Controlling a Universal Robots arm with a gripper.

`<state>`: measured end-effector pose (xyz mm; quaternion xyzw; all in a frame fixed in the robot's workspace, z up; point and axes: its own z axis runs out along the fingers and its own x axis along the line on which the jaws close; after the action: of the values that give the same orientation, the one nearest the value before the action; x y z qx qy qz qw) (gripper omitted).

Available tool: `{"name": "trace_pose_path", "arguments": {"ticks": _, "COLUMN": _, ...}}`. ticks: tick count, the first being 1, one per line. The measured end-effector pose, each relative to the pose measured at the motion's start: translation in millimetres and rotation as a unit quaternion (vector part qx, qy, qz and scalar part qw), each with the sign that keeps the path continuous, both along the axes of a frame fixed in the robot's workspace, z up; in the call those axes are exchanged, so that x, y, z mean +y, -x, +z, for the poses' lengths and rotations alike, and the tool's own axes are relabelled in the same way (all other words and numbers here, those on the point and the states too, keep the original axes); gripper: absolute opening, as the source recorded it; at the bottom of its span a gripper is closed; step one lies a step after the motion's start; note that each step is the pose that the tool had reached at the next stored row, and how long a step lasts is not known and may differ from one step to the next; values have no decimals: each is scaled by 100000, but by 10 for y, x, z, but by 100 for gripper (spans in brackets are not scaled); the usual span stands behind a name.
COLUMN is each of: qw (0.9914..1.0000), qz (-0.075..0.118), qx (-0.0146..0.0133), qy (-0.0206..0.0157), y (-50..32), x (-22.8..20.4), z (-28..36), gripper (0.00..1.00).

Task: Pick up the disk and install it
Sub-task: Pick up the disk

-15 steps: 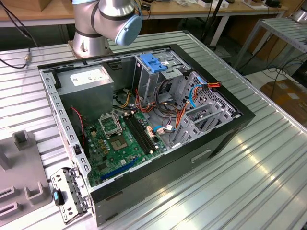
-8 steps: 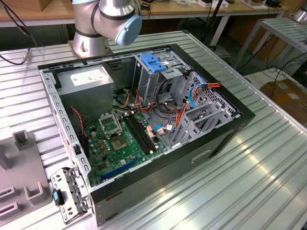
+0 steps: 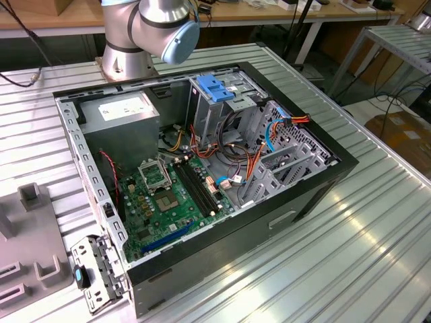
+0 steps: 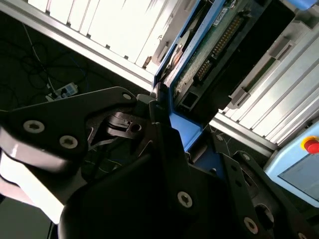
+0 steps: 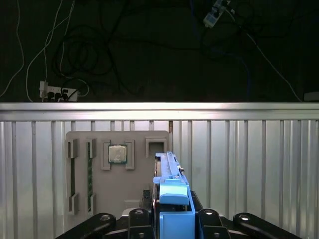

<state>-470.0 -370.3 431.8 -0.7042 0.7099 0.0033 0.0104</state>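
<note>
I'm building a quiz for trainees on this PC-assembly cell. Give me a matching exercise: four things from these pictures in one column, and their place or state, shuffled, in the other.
Things
1. the disk
2. processor chip
3. power supply
4. motherboard

Places or states
A. green, flat on the floor of the computer case
B. seated in a pocket of the grey tray
C. grey box with a white sticker, in a corner of the case
D. clamped in the gripper

Pairs: 1-D, 2-B, 3-C, 4-A

Open computer case (image 3: 236,259), green motherboard (image 3: 158,208), grey parts tray (image 5: 114,191), power strip (image 5: 57,92)
</note>
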Motion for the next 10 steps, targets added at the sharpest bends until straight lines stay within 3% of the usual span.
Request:
{"name": "trace_pose_path", "arguments": {"ticks": 7, "qw": 100000, "qz": -1, "qx": 0, "qy": -161, "y": 1, "x": 0, "z": 239, "gripper": 37}}
{"name": "trace_pose_path", "arguments": {"ticks": 10, "qw": 100000, "qz": 4, "qx": -1, "qy": -72, "y": -1, "x": 0, "z": 269, "gripper": 37}}
